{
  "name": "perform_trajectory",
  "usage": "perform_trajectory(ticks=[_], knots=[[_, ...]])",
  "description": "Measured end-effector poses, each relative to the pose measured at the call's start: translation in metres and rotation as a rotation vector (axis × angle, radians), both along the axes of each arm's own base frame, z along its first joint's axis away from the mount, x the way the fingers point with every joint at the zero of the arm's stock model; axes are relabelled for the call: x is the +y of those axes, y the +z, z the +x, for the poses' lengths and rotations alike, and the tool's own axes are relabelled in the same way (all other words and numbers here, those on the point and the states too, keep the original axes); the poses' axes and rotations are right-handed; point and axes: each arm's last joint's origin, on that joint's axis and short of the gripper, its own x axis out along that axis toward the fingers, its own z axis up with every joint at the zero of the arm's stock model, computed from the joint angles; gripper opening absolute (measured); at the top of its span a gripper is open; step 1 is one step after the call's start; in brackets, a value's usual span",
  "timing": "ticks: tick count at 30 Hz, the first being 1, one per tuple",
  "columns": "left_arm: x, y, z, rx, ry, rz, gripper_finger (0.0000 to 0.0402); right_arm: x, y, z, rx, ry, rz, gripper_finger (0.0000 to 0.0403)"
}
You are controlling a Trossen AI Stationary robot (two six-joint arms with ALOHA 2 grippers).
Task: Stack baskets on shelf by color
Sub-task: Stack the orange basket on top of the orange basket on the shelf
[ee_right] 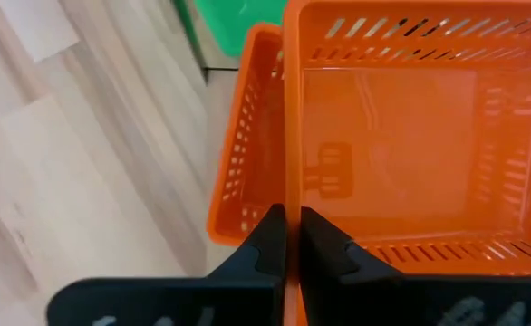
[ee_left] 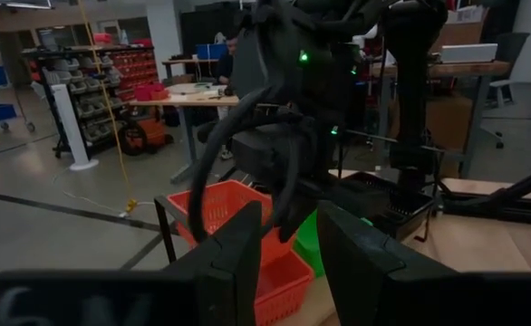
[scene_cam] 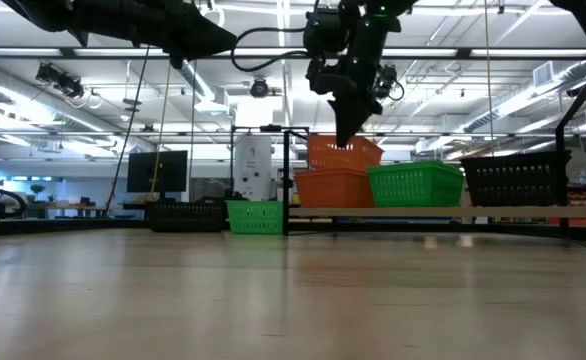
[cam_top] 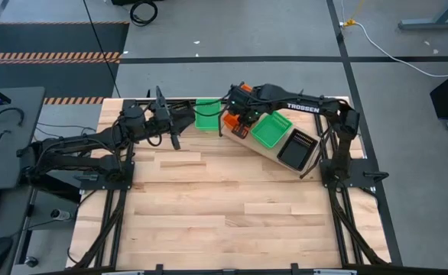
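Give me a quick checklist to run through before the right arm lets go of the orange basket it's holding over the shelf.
1. Grip: right gripper shut on the wall of the upper orange slotted plastic basket: ok.
2. Colour match: a second orange basket sits directly below on the pale wooden shelf board: ok.
3. Seating: upper basket looks tilted and raised, not nested: not ok.
4. Alignment: upper basket is offset from the lower one in the right wrist view: not ok.
5. Neighbour: green slotted basket beside the orange ones, clearance: cannot tell.
6. Left gripper apart, beside the shelf: ok.
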Motion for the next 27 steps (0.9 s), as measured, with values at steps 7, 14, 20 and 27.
perform_trajectory(ticks=[7, 14, 20, 27], knots=[[0.0, 0.0, 0.0, 0.002, 0.0, -0.001, 0.0117, 0.011, 0.003, 0.004, -0.002, 0.03, -0.001, 0.0016], [0.0, -0.001, 0.0, 0.006, 0.0, -0.002, 0.0117, 0.021, 0.032, 0.008, -0.047, 0.025, -0.062, 0.0016], [0.0, -0.001, 0.0, 0.009, 0.0, -0.005, 0.0117, 0.029, 0.035, 0.009, -0.051, 0.018, -0.043, 0.0016], [0.0, -0.002, 0.0, 0.017, -0.001, -0.014, 0.0117, 0.034, 0.031, 0.011, -0.04, 0.017, -0.043, 0.0016]])
